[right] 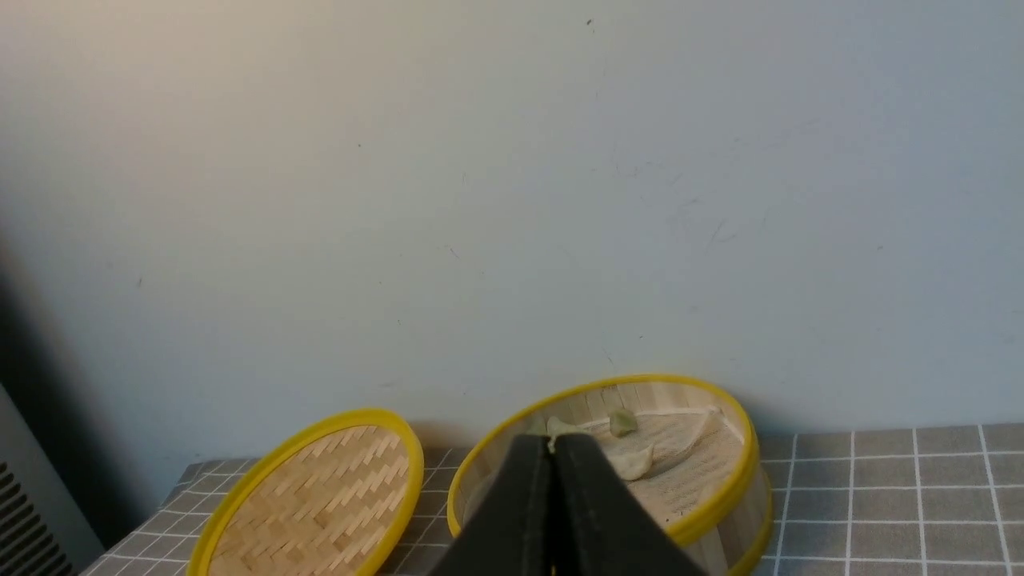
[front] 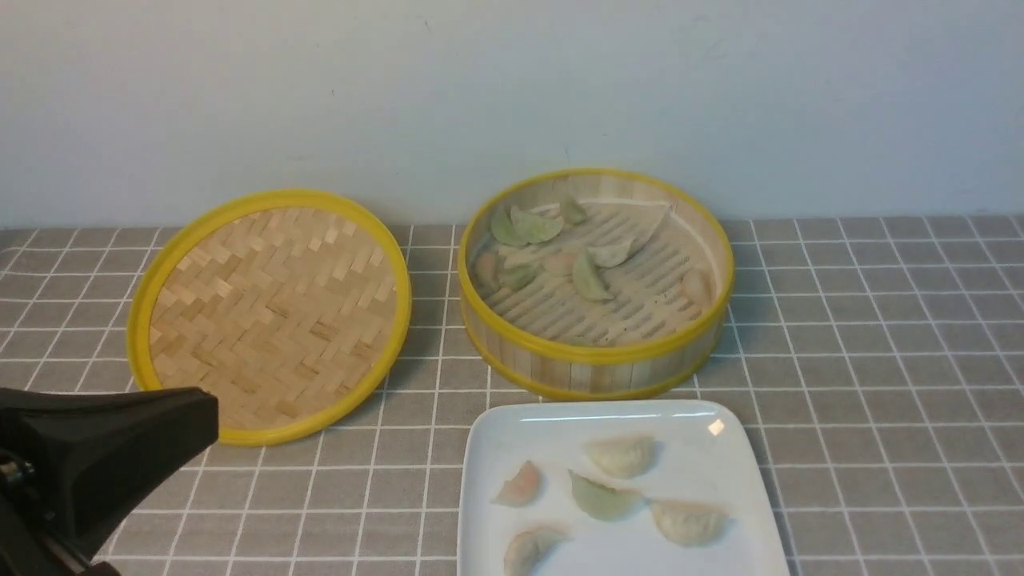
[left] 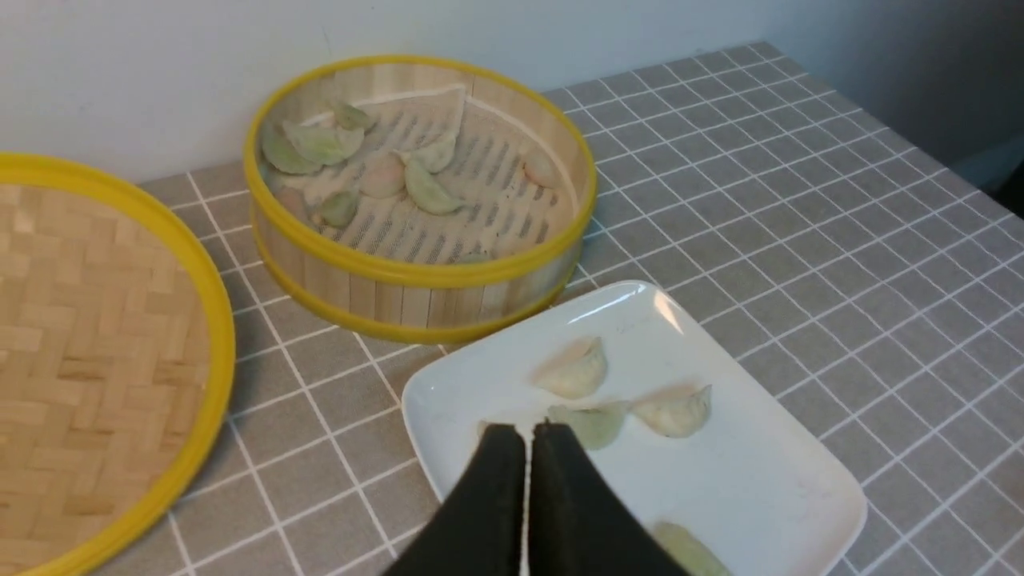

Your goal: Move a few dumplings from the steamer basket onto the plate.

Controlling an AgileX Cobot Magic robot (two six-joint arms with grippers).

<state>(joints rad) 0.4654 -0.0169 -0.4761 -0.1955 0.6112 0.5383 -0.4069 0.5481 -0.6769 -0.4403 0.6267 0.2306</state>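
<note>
The round bamboo steamer basket [front: 560, 372] stands at the back centre and holds several green and pale dumplings [front: 590, 278]. Just in front of it lies the white square plate [front: 720, 472], with several dumplings [front: 620, 456] on it. My left gripper [front: 210, 416] hangs at the lower left, apart from the plate, with its black jaws shut and nothing between them [left: 528, 432]. My right gripper [right: 552, 442] does not show in the front view. In its wrist view it is shut and empty, raised and facing the basket [right: 720, 496].
The flat woven lid [front: 272, 312] with a yellow rim lies left of the basket, tilted up at its far edge. A grey checked cloth [front: 880, 360] covers the table. A pale wall [front: 512, 96] rises right behind the basket.
</note>
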